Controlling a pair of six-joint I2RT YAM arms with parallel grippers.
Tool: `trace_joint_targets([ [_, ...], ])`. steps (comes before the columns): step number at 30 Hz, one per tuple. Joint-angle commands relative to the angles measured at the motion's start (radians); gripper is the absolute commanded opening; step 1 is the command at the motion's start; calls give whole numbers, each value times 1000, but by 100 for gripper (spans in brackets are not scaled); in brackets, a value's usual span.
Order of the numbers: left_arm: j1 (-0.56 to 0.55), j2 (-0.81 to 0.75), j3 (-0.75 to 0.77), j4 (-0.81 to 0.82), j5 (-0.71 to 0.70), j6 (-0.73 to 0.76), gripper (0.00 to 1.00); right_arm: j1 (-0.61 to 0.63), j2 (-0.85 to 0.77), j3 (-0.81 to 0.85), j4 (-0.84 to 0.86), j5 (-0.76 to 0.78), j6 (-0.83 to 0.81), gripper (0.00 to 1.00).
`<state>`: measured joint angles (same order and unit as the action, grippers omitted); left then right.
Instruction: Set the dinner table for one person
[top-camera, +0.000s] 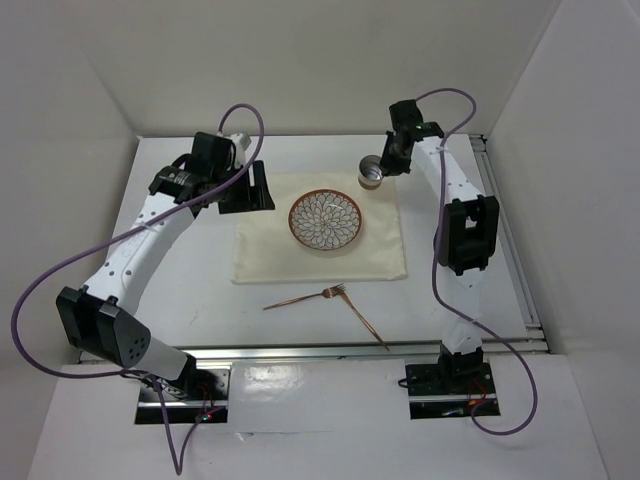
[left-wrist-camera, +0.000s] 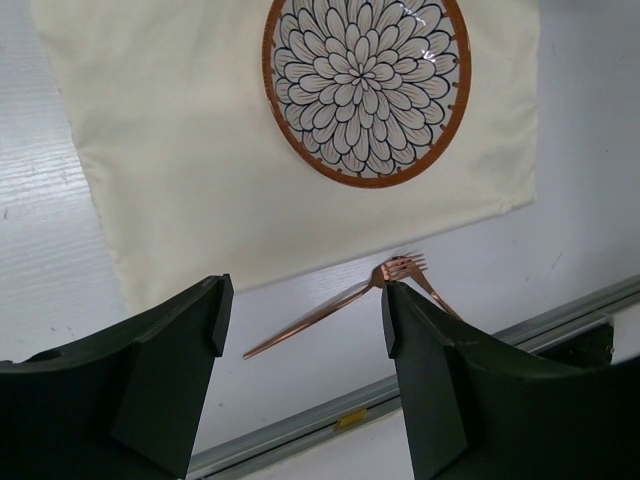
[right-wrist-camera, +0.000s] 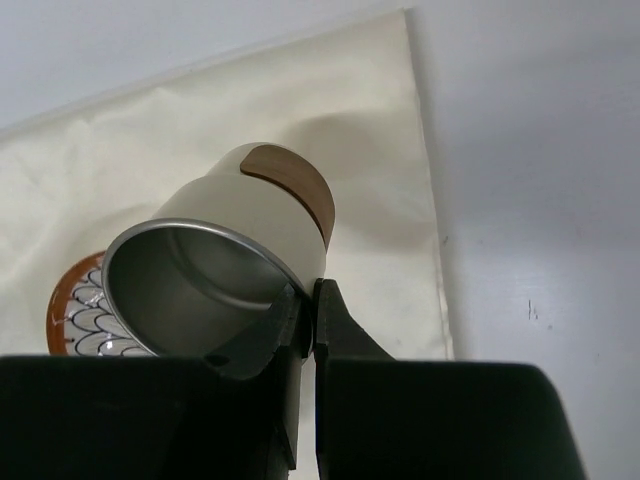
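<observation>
I have two grippers in view. My left gripper (left-wrist-camera: 305, 310) hangs at the upper left of the top view, over the left edge of the one cream cloth (top-camera: 270, 255). Its two dark fingers (left-wrist-camera: 165, 380) are spread wide with nothing between them.

My right gripper (right-wrist-camera: 310, 300) is at the upper right of the top view. Its fingers are pressed nearly together and pinch the rim of the single metal cup (right-wrist-camera: 225, 245). The cup is tilted, its mouth towards my wrist camera, and a brown curved patch shows at its far end. It sits over the cloth's far right corner. It does not touch the cloth.

The dinner table (top-camera: 180, 300) is the white top filling the middle of the top view, under the cloth and everything else. One round plate (top-camera: 326, 221) lies on the cloth, slightly above its centre, with a dark petal pattern and a brown rim.

Two thin copper utensils lie on the bare table just below the cloth's near edge. One is a fork (top-camera: 303, 298), its handle running to the lower left. The second utensil (top-camera: 367, 322) slants to the lower right, and its head meets the fork's tines. I cannot tell what kind it is.
</observation>
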<state>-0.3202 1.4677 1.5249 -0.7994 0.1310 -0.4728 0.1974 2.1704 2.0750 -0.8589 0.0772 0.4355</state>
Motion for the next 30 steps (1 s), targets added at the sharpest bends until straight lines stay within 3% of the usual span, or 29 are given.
trace_joint_targets([
  [1, 1, -21, -26, 71, 65, 22, 79, -33, 57, 80, 9, -36, -21, 0],
  [9, 1, -30, -71, 83, 96, 63, 80, -61, 144, 106, 72, -67, -12, 2],
  [10, -8, -30, -81, 83, 96, 63, 80, -61, 144, 106, 83, -80, -12, 8],
  [11, -8, -21, -81, 83, 105, 63, 80, -61, 144, 115, 83, -96, -12, 31],
  [14, -8, -21, -92, 83, 117, 63, 80, -61, 144, 135, 92, -96, -12, 77],
  [18, -8, -21, -103, 92, 128, 54, 80, -61, 48, 135, 92, -73, -12, 88],
  [23, -17, -32, -123, 92, 119, 54, 80, -61, -180, -24, 119, -51, -27, 87],
  [24, -17, -32, -132, 83, 98, 63, 80, -40, -234, -153, 135, -94, -71, 84],
  [25, -17, -41, -141, 83, 98, 63, 80, -27, -353, -232, 188, -120, -102, 79],
  [26, -17, -53, -141, 83, 73, 63, 80, -7, -415, -318, 208, -143, -150, 67],
  [27, -17, -53, -141, 83, 73, 63, 80, 37, -529, -490, 227, -174, -150, 60],
  [30, -17, -63, -123, 74, 38, 63, 81, 129, -668, -732, 242, -235, -117, 40],
])
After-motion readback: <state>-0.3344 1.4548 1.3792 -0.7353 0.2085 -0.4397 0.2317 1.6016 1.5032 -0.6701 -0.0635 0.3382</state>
